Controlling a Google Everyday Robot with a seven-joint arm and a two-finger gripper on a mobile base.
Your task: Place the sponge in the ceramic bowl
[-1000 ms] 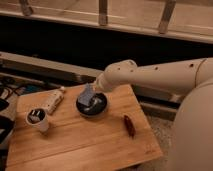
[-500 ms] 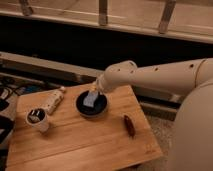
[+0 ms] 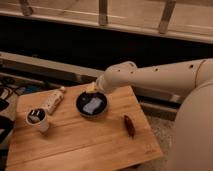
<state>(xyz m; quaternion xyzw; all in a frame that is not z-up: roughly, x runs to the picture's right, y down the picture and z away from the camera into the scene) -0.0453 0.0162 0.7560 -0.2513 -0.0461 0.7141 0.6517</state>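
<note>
Since the earlier frame, the sponge [image 3: 92,106] has left the gripper [image 3: 92,89], which has stayed almost in place. You now find the sponge lying flat inside the ceramic bowl [image 3: 79,103], just in front of the gripper and apart from it. The gripper sits at the bowl's far rim and holds nothing; you cannot tell whether it is spread or closed. Picture-left of the gripper lies a white bottle [image 3: 54,100]. Farther left and nearer you stands a cup [image 3: 38,119]. Picture-right and nearer you, a dark reddish object [image 3: 129,125] lies on the wooden table [image 3: 85,145].
</note>
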